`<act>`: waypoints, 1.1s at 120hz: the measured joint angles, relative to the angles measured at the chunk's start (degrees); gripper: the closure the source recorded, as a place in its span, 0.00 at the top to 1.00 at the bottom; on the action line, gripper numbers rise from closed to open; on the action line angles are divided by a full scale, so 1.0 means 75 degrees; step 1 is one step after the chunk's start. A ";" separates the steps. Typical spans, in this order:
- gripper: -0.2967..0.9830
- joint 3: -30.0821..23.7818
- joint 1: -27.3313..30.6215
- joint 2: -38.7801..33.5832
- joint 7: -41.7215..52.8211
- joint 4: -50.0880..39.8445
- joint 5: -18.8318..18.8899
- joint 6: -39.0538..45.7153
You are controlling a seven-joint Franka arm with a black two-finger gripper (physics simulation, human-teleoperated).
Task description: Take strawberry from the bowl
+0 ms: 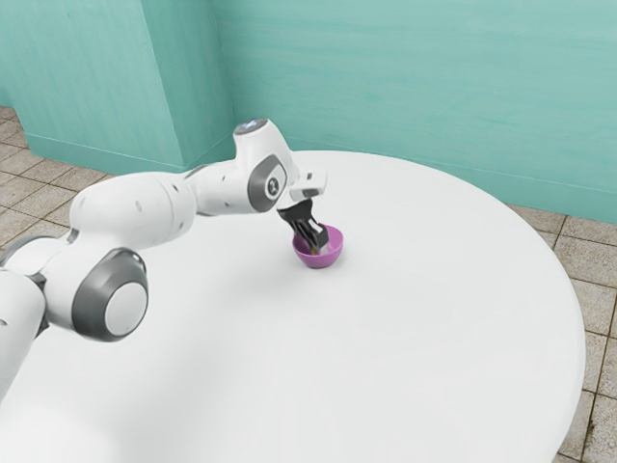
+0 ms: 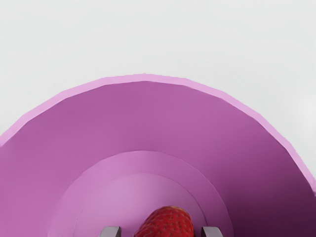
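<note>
A: Where is the strawberry?

B: The red, seeded, rounded strawberry (image 2: 167, 223) is low inside the bowl, seen against the flat base. I take it to be resting there, since nothing grips it.

A: And the jaws, the hard black two-part ones?

B: Apart, one tip on either side of the berry, with purple showing in both gaps. It sits a little nearer one tip than the other. That straddle makes sense: closing should press from two sides and centre the fruit.

A: Why so deep in the bowl?

B: It's a round, smooth, purple, plastic-looking bowl (image 2: 143, 116) with flaring sides. The jaws have to dip below its rim to reach the fruit, and the wide mouth gives them room.

A: They come in at a slant.

B: Yes, angled down from the jointed white-and-grey hard-shelled arm (image 1: 135, 207), which reaches across from the exterior view's left. I'd close gently, as the berry looks soft and could roll, then lift straight up so nothing catches the rim.

A: What steadies the bowl?

B: It stands upright on the smooth, round, white bench (image 1: 386, 367). Nothing braces it, so a sideways nudge might slide it.
</note>
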 joint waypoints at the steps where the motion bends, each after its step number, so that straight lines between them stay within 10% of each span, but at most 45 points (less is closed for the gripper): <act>1: 0.32 0.0000 0.0000 -0.0009 -0.0004 0.0000 0.0001 -0.0002; 119: 0.28 -0.0139 -0.1874 0.0049 -0.0403 -0.0074 -0.0142 0.0086; 132: 0.41 -0.0148 -0.1875 0.0103 -0.0401 -0.0068 -0.0184 0.0116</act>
